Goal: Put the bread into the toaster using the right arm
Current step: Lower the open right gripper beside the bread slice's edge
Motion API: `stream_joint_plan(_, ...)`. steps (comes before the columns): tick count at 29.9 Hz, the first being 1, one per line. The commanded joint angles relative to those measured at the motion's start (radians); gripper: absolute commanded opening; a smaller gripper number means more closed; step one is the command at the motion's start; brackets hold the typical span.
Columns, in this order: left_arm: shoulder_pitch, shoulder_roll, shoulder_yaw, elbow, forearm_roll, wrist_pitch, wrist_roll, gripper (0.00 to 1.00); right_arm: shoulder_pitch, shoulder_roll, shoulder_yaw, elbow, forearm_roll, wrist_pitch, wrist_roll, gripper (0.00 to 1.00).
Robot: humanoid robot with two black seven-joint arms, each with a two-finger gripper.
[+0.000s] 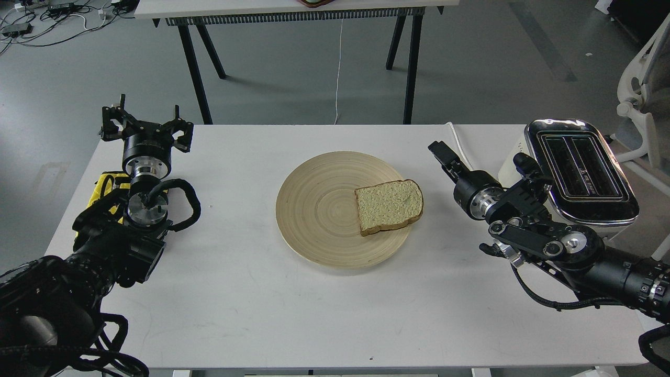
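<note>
The bread (390, 206), a pale speckled slice with a brown crust, lies flat on the right part of a round wooden plate (314, 214) at the table's middle. The toaster (581, 170), cream with a chrome top and two empty slots, stands at the table's right edge. My right gripper (442, 154) hovers between the plate and the toaster, right of the bread and apart from it. It looks dark and narrow, so its fingers cannot be told apart. My left gripper (145, 123) is open and empty at the table's far left corner.
The toaster's white cord (459, 141) runs over the table's back edge, just behind my right gripper. A second table (293, 10) on black legs stands behind. A white chair (641, 99) is at the far right. My right arm's joints (544, 230) crowd the toaster's front.
</note>
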Motion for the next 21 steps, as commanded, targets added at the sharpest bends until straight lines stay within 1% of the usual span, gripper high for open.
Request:
stream_joint_plan(1, 0.0, 0.0, 0.0, 0.0, 0.0, 0.0, 0.0, 1.0, -0.009, 0.005, -0.016, 0.0, -0.001, -0.004, -0.002, 0.99)
stream_joint_plan(8, 0.0, 0.0, 0.0, 0.0, 0.0, 0.0, 0.0, 1.0, -0.011, 0.053, -0.083, -0.006, -0.014, -0.019, -0.005, 0.98)
stream_joint_plan(11, 0.0, 0.0, 0.0, 0.0, 0.0, 0.0, 0.0, 1.0, -0.009, 0.074, -0.097, -0.017, -0.014, -0.045, -0.019, 0.98)
stream_joint_plan(14, 0.0, 0.0, 0.0, 0.0, 0.0, 0.0, 0.0, 1.0, -0.011, 0.082, -0.097, -0.017, -0.014, -0.048, -0.027, 0.97)
stream_joint_plan(18, 0.0, 0.0, 0.0, 0.0, 0.0, 0.0, 0.0, 1.0, -0.009, 0.082, -0.097, -0.017, -0.015, -0.048, -0.041, 0.86)
stream_joint_plan(21, 0.0, 0.0, 0.0, 0.0, 0.0, 0.0, 0.0, 1.0, -0.009, 0.082, -0.097, -0.015, -0.015, -0.048, -0.041, 0.79)
